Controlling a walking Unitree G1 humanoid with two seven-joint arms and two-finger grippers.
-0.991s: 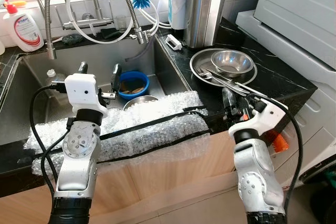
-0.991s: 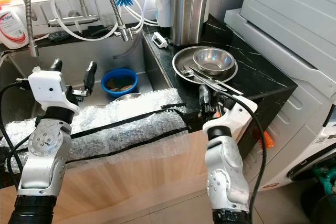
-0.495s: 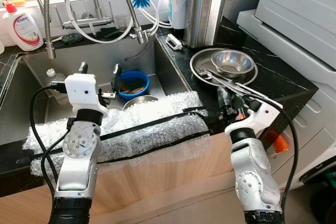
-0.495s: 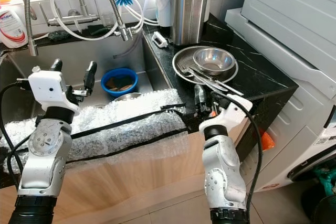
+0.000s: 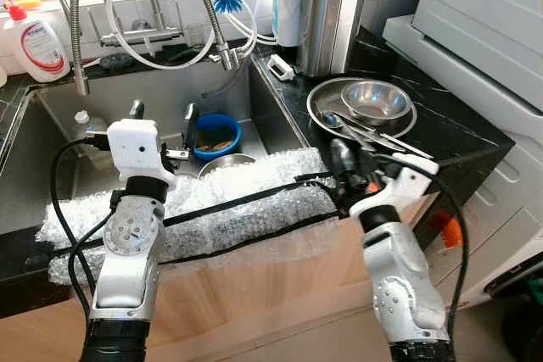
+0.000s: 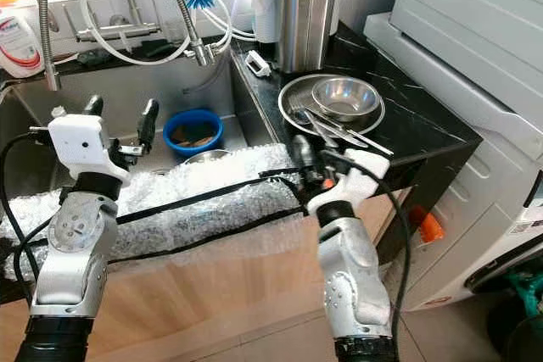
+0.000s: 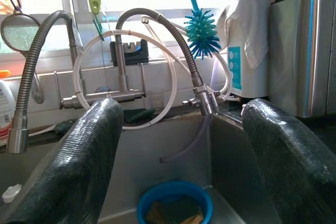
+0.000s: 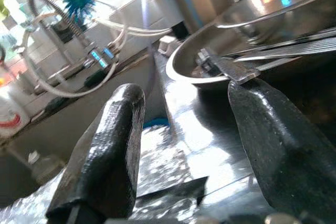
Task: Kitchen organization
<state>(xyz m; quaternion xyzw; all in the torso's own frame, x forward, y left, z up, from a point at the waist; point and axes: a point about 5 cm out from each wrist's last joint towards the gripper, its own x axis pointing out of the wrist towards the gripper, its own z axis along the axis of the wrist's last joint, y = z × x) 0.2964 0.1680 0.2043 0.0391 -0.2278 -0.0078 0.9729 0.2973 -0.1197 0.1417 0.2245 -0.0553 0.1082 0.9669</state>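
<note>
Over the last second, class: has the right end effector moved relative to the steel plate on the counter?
Yes. The right end effector has shifted toward the robot's left, from beside the steel plate's front right rim to the counter corner near the bubble wrap.

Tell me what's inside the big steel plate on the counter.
The steel plate holds a small steel bowl and several utensils, including a fork, whose handles stick out over its front rim. Whatever lies under the bowl is covered.

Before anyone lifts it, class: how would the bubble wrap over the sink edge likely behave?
The bubble wrap already sags over the counter front, so probably floppy. It looks thin and clear, likely very light. Its glossy surface may slip in a gripper.
</note>
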